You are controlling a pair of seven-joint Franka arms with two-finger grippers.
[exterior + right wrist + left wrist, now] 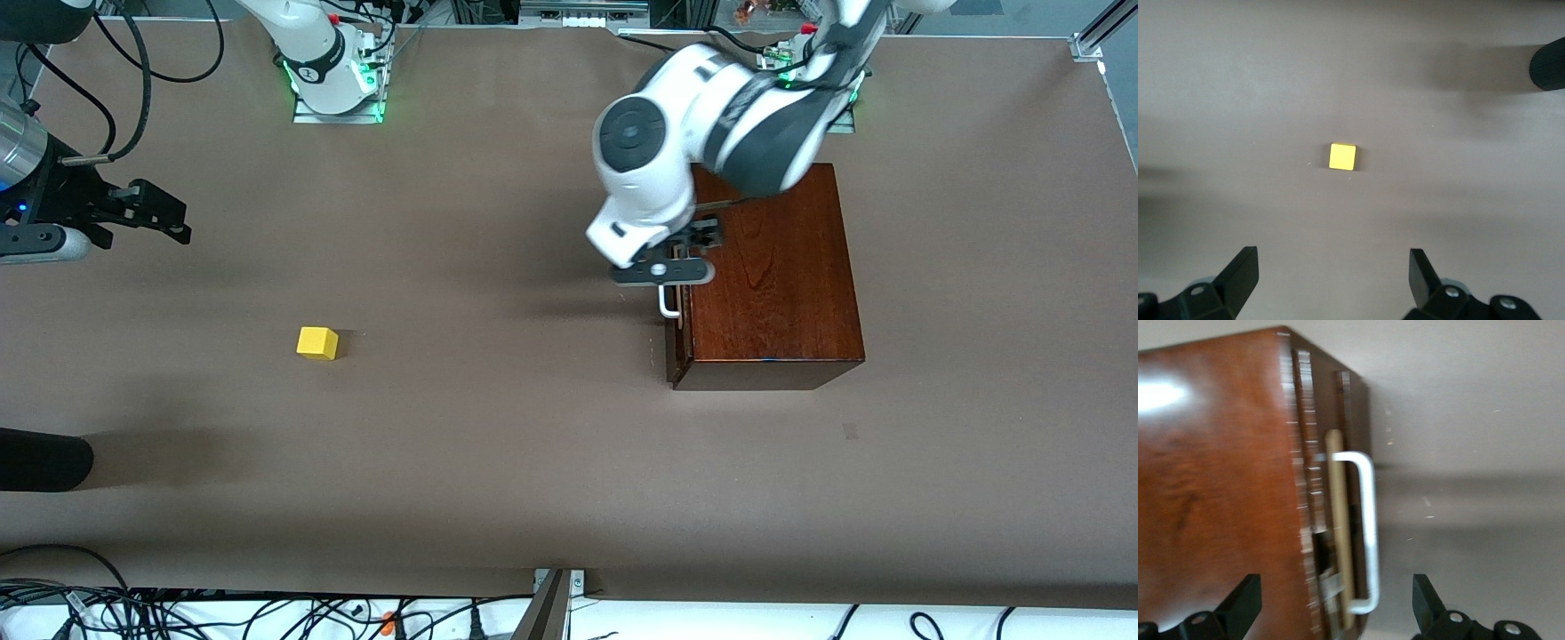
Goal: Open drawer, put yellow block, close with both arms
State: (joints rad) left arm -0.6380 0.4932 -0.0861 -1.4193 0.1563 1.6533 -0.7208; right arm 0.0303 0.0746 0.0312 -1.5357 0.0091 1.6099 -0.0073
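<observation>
1. Two arms show in the front view. The left gripper [677, 267] hangs over the handle [668, 302] of the drawer [676, 342], at the front of the box [773, 276], which stands toward the left arm's end of the worktop [533, 462]. The drawer looks shut or nearly so. The block [317, 342] lies on the bare worktop toward the right arm's end, well apart from the box. The right gripper [178, 218] waits in the air near that end's edge, over the worktop, its jaws open.

2. Left wrist view: the left gripper [1338, 603] has its jaws spread wide, one fingertip [1245, 600] over the box [1218, 493] top, the other over the worktop [1471, 400], with the white handle [1365, 527] between them, untouched. The drawer [1338, 540] front shows pale at its edge.

3. Right wrist view: the right gripper [1333, 280] hangs with jaws wide apart and empty; the block [1342, 157] sits on the worktop [1238, 100] below.
</observation>
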